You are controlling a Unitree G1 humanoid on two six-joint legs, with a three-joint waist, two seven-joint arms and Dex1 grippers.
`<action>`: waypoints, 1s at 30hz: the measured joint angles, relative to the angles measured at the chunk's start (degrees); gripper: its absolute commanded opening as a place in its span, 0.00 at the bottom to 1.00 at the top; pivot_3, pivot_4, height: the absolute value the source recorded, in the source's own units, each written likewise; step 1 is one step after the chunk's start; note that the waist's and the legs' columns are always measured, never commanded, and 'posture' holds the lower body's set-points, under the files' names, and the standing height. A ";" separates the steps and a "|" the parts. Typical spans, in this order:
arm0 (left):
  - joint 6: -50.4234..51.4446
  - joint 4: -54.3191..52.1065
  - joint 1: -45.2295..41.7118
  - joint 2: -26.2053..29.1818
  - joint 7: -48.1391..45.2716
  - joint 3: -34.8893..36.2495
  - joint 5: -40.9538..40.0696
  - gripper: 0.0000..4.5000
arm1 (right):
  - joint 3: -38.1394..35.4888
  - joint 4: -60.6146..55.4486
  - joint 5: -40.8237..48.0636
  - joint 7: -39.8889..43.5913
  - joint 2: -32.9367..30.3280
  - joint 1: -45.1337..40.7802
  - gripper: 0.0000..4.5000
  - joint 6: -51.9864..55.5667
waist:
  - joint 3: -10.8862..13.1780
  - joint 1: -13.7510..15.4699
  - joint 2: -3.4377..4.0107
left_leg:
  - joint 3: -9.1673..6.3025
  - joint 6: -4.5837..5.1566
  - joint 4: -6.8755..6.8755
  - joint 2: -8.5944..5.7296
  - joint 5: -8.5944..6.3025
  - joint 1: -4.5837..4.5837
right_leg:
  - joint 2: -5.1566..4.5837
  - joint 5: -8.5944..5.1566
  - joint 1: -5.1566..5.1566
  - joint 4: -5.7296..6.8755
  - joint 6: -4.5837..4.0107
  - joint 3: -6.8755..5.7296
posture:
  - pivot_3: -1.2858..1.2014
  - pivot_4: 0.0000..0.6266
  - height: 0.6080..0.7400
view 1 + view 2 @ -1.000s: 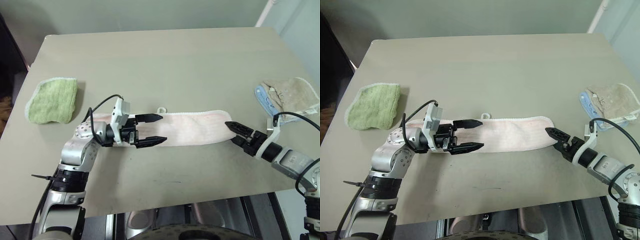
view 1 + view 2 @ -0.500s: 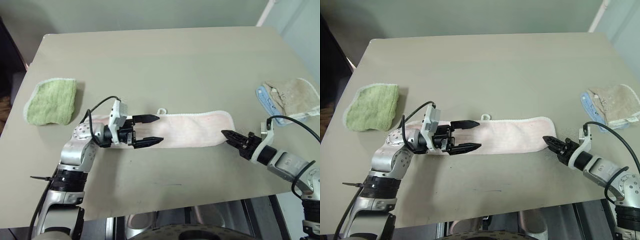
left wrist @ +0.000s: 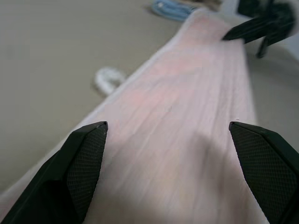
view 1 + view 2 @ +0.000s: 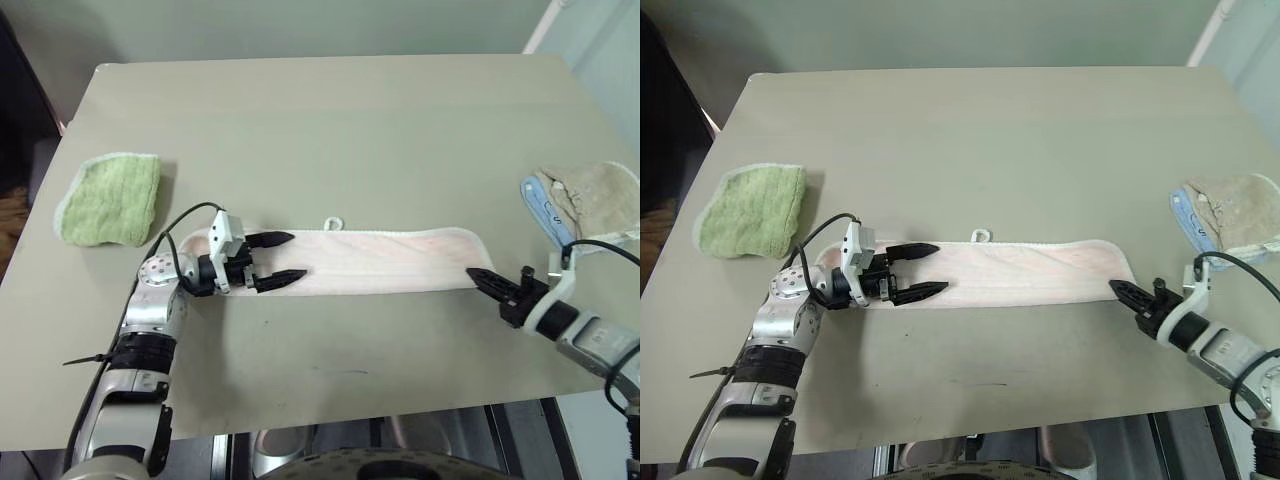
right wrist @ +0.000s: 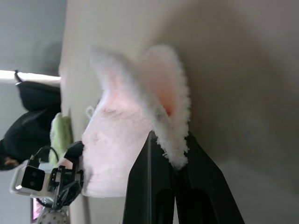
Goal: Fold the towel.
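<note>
Two head cameras look forward and steeply down from above the near edge of the surface, taking in almost all of it. They share one scene, set slightly apart sideways: the towel stretches from 9 to 3 o'clock, a green cloth sits at 10 o'clock, a beige cloth at 3 o'clock. The left wrist camera sits very low and close over the towel, looking along its length between the left gripper and its wide-apart jaws. The right wrist camera looks close along the right gripper, its jaws closed on the towel's end, facing the left arm. Both wrist cameras share the towel.
</note>
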 measured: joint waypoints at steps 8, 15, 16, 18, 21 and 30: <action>-10.27 12.84 -5.79 -2.52 3.25 4.03 1.76 1.00 | -3.99 -0.17 -0.67 5.26 -3.92 2.88 0.01 1.35 | 0.00 0.28 0.00 | 0.03 0.09 0.04 -0.21 0.01 -0.01 | -0.17 0.00 0.06 0.00 0.13 0.00 | 0.52 0.24 1.00; -9.34 13.95 -6.57 -3.39 3.27 7.49 -0.76 1.00 | -4.94 0.95 -2.82 7.64 -5.04 3.56 0.01 1.72 | 0.00 0.26 0.00 | 0.05 0.22 0.04 -0.27 -0.11 -0.01 | -0.22 0.06 0.04 0.00 0.63 0.00 | 0.52 0.24 1.00; -7.71 13.54 -6.55 -3.29 3.13 8.03 -1.82 1.00 | -5.09 1.21 -2.97 8.00 -5.20 3.52 0.01 1.72 | 0.00 0.26 0.00 | 0.05 0.24 0.04 -0.27 -0.12 -0.01 | -0.22 0.04 0.05 0.00 0.66 -0.01 | 0.52 0.24 1.00; -2.21 11.40 -6.49 -2.97 3.00 9.82 -5.11 1.00 | -5.47 1.67 -4.01 8.68 -5.47 3.48 0.01 1.87 | 0.00 0.26 0.00 | 0.05 0.26 0.04 -0.27 -0.15 -0.02 | -0.23 0.00 0.05 0.01 0.68 -0.02 | 0.52 0.24 1.00; 7.13 7.30 -6.49 -2.13 3.36 12.25 -10.19 1.00 | -5.99 2.33 -5.10 9.91 -5.99 3.32 0.01 2.41 | 0.00 0.25 0.00 | 0.09 0.28 0.04 -0.27 -0.18 -0.02 | -0.25 -0.01 0.06 0.00 0.70 -0.03 | 0.52 0.24 1.00; 37.61 -8.74 -5.74 2.21 6.29 16.25 -24.91 1.00 | -9.64 3.02 -6.11 14.21 -10.47 1.76 0.01 4.76 | 0.01 0.21 0.01 | 0.20 -0.09 0.05 -0.27 0.01 0.03 | -0.31 -0.15 0.09 0.02 0.53 0.00 | 0.52 0.24 1.00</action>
